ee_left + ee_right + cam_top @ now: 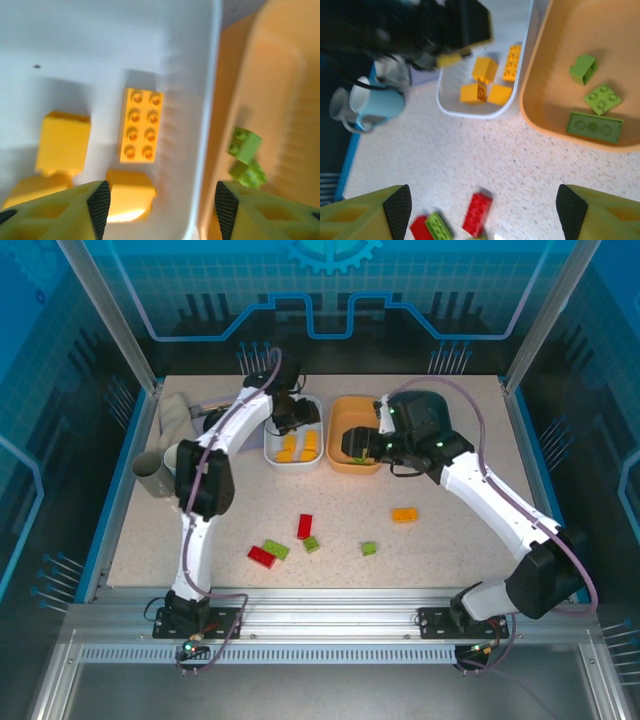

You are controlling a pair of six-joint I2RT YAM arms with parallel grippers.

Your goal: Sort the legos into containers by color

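Sorting looks well along from the overhead view. The left gripper (290, 420) hangs over the white tub (292, 464), which holds yellow bricks (297, 447). The right gripper (362, 447) is over the orange tub (350, 412), with the dark teal tub (428, 402) partly hidden behind that arm. On the open table (450, 560) lie two red bricks (304, 526), three loose green bricks (369, 549) and one orange-yellow brick (404, 514), all well apart from the tubs. From the left wrist, the jaws stand parted with nothing between them, directly above the yellow pile. A two-by-four yellow brick (141, 125) lies flat, studs up, near the tub wall, so this arm's step reads as the release end of a yellow drop-off. From the right wrist, the jaws are spread wide and empty, high over the table. Three sorted green bricks (594, 126) rest in the orange tub, and one of the red bricks shows near the bottom edge, roughly between the fingers (397, 207). The next move probably calls for either arm to come down on a loose brick and close across its narrow sides. Reds would go to the dark teal tub, which I take to be theirs since the other two tubs are claimed.
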